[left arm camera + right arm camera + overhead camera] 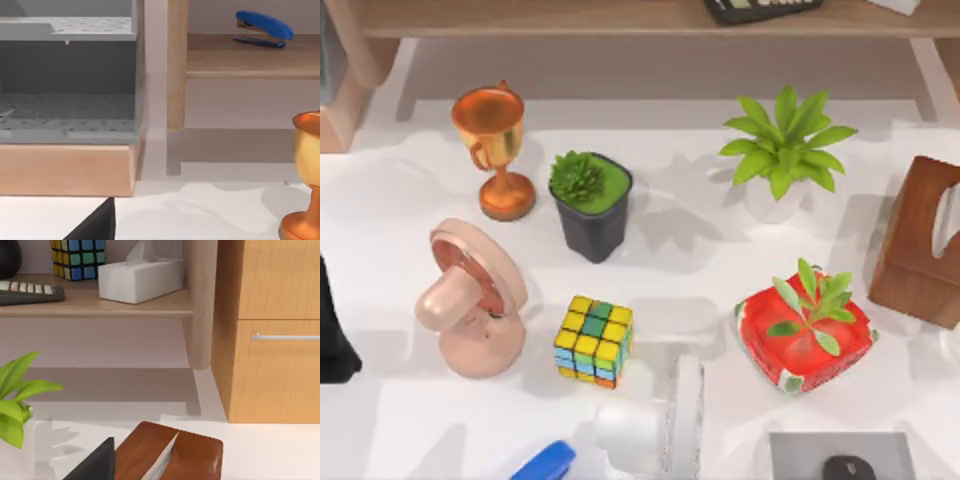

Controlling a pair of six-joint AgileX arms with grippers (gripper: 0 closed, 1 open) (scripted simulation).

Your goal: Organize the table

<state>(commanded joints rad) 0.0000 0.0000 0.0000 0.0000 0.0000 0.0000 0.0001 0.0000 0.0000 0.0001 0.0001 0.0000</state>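
Note:
The white table (700, 280) carries a gold trophy (495, 150), a black pot with a succulent (590, 210), a leafy plant in a white pot (785, 150), a pink fan (470, 305), a colour cube (593, 342), a red pot with a plant (805, 335) and a brown tissue box (925, 245). My left arm (332, 335) is a dark shape at the table's left edge. A dark part of my left gripper (95, 225) shows in the left wrist view, short of the trophy (305, 175). My right gripper (95, 462) sits just beside the brown tissue box (170, 452).
A white fan (655, 425), a blue stapler (545, 465) and a mouse on a grey pad (840, 462) lie at the front edge. The wooden shelf (620, 18) spans the back, with a grey organiser (67, 75), another stapler (262, 27), a keyboard (27, 292) and a white tissue box (140, 277).

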